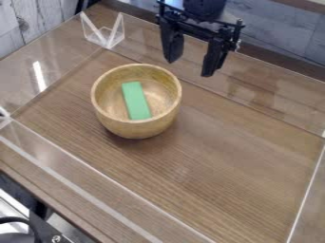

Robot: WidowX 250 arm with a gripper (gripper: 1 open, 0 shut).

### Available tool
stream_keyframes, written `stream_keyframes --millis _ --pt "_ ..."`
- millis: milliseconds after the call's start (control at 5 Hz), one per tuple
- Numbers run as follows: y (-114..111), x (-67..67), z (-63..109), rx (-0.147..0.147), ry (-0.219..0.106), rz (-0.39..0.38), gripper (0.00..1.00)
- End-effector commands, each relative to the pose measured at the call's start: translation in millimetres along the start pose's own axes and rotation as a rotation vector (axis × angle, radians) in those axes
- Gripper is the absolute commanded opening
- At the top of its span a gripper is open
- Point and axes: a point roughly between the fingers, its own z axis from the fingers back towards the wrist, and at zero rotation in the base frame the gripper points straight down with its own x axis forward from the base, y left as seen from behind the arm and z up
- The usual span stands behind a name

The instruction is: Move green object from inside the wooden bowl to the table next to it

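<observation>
A bright-green flat block (135,101) lies inside the round light-tan wooden bowl (109,117), which stands left of centre on the dark-brown wood-grain table (216,161). My black gripper (189,61) hangs above the table behind and to the right of the bowl, pointing down. Its two fingers stand apart, open, with nothing between them. It touches neither the bowl nor the block.
Clear plastic walls (305,190) line the table's edges. A small clear plastic stand (102,32) sits at the back left corner. Bare tabletop stretches to the right of and in front of the bowl.
</observation>
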Motion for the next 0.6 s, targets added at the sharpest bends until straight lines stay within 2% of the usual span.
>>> stream_keyframes --millis 0,200,400 --pt "8 -4.6 -1.9 -0.004 0.003 0.024 1.0" --pt "23 -14.6 2.5 -0.017 -0.026 0.104 1.0" --pt "46 -26.1 8.3 -0.045 -0.079 0.24 1.0"
